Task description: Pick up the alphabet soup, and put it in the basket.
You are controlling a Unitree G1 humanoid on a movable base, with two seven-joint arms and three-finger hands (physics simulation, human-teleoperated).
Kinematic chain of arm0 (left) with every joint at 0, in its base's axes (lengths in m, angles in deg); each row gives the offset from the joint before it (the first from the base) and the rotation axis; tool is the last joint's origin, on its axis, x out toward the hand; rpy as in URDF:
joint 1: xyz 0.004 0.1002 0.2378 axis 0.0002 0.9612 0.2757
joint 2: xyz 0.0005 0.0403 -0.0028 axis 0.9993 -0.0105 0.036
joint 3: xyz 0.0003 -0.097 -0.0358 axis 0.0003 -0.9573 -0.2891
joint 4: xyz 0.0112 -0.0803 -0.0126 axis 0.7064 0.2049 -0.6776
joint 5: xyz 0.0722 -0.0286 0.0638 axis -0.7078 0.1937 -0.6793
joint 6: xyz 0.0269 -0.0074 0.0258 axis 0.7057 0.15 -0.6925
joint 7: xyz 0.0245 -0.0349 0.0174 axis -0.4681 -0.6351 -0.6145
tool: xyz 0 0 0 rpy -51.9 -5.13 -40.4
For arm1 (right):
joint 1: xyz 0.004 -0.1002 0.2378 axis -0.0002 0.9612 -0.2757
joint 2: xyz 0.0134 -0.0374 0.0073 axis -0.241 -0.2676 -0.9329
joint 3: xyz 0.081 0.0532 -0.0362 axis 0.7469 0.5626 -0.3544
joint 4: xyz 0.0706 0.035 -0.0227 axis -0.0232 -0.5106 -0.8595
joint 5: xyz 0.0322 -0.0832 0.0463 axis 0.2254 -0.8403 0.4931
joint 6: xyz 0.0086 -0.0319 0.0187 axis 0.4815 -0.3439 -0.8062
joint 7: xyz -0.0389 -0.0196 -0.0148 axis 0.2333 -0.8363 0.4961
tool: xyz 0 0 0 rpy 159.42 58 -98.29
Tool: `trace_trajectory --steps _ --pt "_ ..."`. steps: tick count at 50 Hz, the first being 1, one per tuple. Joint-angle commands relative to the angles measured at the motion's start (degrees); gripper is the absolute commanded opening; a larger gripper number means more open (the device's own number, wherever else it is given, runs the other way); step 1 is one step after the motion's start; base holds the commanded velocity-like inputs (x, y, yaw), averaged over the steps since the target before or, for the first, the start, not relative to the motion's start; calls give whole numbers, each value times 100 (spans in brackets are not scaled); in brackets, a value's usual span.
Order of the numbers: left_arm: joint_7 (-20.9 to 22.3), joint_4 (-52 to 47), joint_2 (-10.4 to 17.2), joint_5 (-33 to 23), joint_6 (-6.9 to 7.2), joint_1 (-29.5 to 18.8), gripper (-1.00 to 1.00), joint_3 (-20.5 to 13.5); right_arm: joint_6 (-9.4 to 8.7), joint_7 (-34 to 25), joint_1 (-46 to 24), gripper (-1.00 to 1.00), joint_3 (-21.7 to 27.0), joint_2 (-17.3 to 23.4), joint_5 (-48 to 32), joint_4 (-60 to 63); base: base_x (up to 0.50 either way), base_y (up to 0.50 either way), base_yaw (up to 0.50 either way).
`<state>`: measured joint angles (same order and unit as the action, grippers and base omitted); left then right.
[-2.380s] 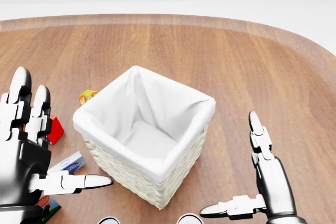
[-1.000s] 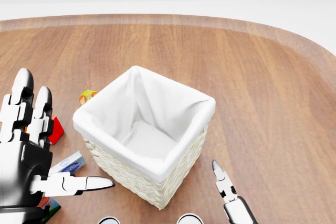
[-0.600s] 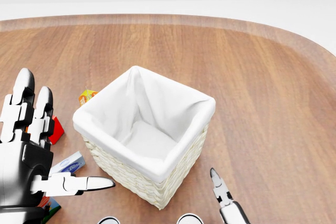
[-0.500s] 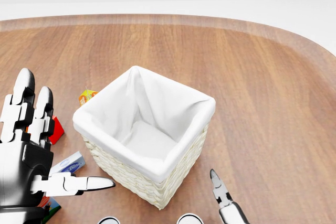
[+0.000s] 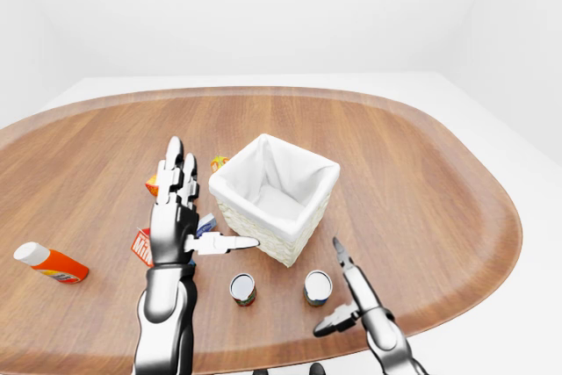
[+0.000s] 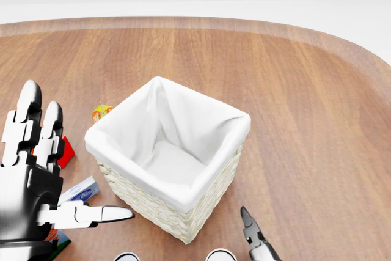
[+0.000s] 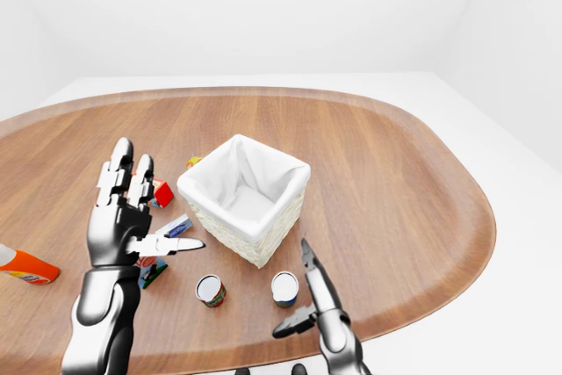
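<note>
— Where is everything on the oval wooden surface (image 5: pixel 421 173)?
— The white-lined wicker basket (image 5: pixel 274 195) sits mid-surface; both robot hands, left (image 5: pixel 176 217) and right (image 7: pixel 314 300), spread wide, empty.
— And the soup?
— Two small cans (image 5: pixel 242 288) stand near the bottom edge; which is alphabet soup, I cannot tell.

basket (image 5: pixel 275 199): cream wicker, white liner; table (image 5: pixel 421 173): brown woodgrain; bottle (image 5: pixel 50 263): orange, apparently white-capped
</note>
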<state>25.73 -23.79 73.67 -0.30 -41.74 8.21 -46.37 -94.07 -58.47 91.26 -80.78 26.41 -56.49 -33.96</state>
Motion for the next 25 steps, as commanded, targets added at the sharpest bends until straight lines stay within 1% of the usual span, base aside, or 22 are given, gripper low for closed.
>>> trace_trajectory --steps 1,6,7,9,15,22,25 --pt "1 50 3 1 -38 -9 100 -1 52 90 -58 100 -53 -19 -55 -200 0 0 0" --pt "5 61 6 -2 -43 -18 100 -1 96 114 -96 100 -61 -26 -66 -293 0 0 0" --pt "-3 1 3 -8 4 -1 100 7 84 120 -90 100 -81 -35 -89 -273 0 0 0" --pt "-3 -36 2 -8 30 8 100 12 62 117 -78 100 -98 -39 -99 -242 0 0 0" --pt "10 6 3 -15 -2 8 100 12 135 161 -151 100 -113 -47 -114 -376 0 0 0" --pt "17 15 3 -25 -19 8 100 16 122 153 -144 100 -127 -51 -126 -359 0 0 0" --pt "15 -15 1 -32 -3 16 100 25 188 191 -210 100 -118 -63 -115 -479 0 0 0"
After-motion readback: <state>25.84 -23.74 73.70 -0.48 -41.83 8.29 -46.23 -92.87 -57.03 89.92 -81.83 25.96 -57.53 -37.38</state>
